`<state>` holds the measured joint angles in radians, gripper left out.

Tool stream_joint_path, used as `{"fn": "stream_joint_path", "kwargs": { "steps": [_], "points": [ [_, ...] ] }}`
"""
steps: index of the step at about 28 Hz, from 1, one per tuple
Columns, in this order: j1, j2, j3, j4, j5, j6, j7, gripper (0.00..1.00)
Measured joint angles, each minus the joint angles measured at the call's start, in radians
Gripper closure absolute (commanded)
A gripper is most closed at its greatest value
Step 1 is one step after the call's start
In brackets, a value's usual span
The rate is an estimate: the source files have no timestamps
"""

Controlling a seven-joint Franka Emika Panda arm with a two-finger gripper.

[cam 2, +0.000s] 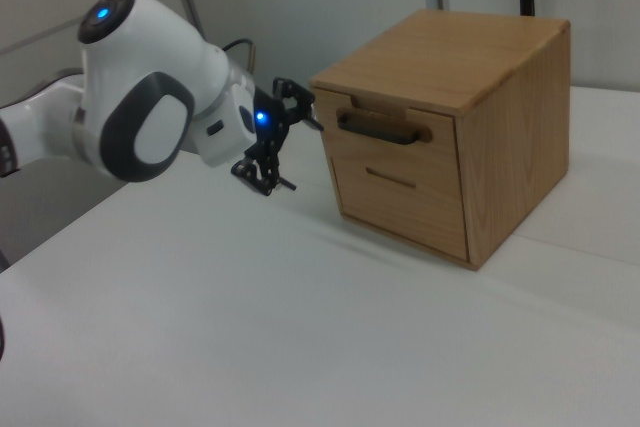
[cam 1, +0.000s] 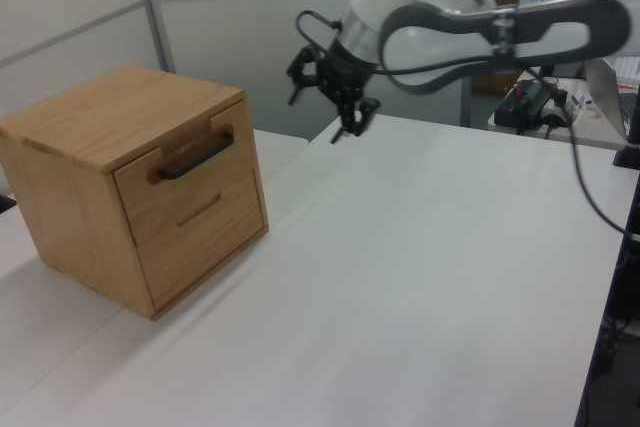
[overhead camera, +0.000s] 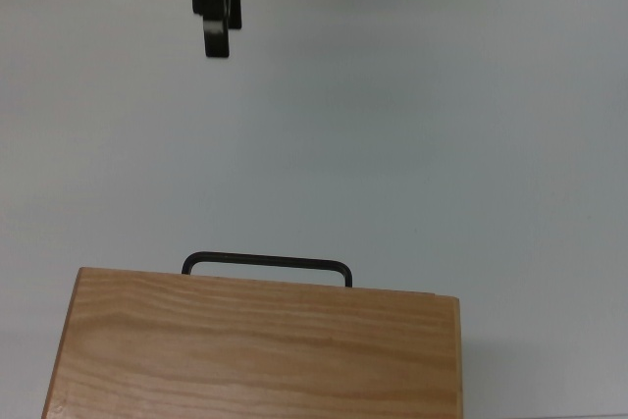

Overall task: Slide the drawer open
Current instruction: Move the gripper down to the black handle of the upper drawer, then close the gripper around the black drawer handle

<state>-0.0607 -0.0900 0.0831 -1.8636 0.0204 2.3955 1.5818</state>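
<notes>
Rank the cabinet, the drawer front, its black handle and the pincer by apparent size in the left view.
1. Cabinet
2. Drawer front
3–4. Handle and pincer: their order stays unsure.

Three fixed cameras on one white worktop [cam 1: 420, 277].
The top view looks straight down; the left and right views face each other obliquely, sharing the wooden cabinet [cam 2: 470, 137].
</notes>
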Motion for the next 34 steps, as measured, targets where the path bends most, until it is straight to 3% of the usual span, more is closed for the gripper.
{"fn": "stream_joint_path", "kwargs": {
  "steps": [7,17,20,22,26,34],
  "points": [
    [0.001,0.178,0.025,0.133,0.011,0.128,0.000,0.00],
    [0.002,0.374,0.052,0.243,0.002,0.328,-0.021,0.00],
    [0.002,0.412,0.052,0.267,0.001,0.366,-0.051,0.00],
    [0.002,0.439,0.052,0.279,0.001,0.396,-0.077,0.06],
    [0.002,0.470,0.053,0.287,0.000,0.413,-0.109,0.10],
    [0.003,0.505,0.053,0.290,-0.021,0.414,-0.123,0.10]
  ]
}}
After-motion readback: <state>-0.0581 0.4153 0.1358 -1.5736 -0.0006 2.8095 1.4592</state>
